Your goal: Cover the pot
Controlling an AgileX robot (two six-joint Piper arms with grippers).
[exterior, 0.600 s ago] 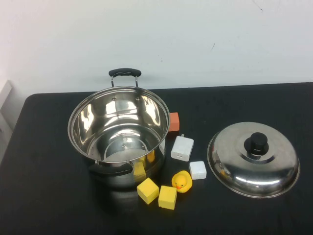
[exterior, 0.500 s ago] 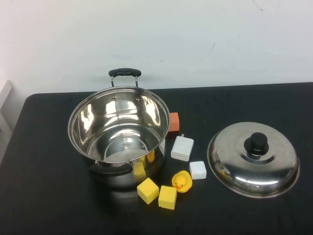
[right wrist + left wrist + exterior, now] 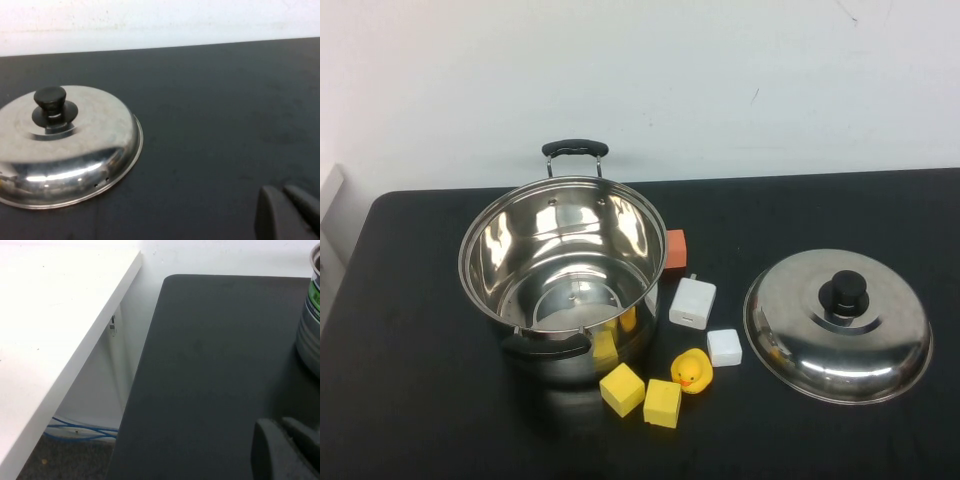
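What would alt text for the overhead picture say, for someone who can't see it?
An open shiny pot stands on a black table, its domed lid lying apart to the right. Between them sit small blocks, yellow, white and orange, and a yellow toy duck. Neither the left tool nor the right tool appears in this view.

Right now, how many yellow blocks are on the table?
2. One yellow block lies in front of the pot, the other yellow block right beside it, near the rubber duck. Yellow patches on the pot's wall look like reflections; more could hide behind it.
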